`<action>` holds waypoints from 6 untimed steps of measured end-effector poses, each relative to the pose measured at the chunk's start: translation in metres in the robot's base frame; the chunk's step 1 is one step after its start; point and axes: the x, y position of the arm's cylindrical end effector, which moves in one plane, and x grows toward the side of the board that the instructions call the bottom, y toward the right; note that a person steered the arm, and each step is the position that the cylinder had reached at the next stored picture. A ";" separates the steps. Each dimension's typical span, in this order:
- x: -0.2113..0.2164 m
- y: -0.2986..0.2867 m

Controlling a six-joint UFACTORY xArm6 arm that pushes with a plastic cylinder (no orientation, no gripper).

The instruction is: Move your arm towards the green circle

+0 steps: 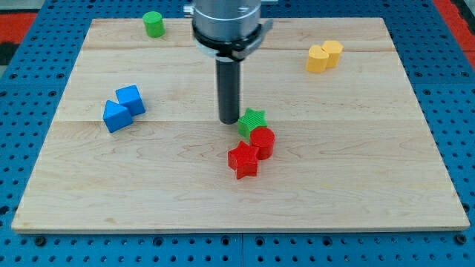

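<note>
The green circle (154, 24) is a short green cylinder near the view's top edge of the wooden board (356, 178), left of centre. My tip (228, 121) rests on the board near the middle, well below and to the right of the green circle. It stands just left of a green star (252, 120) and may touch it.
A red cylinder (263, 142) and a red star (243, 160) sit just below the green star. Two blue blocks (130, 99) (115, 116) lie at the left. Two yellow blocks (318, 59) (333, 52) lie at the upper right. Blue pegboard surrounds the board.
</note>
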 end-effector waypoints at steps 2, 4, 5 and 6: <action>-0.074 -0.022; -0.116 -0.042; -0.165 -0.042; -0.209 -0.042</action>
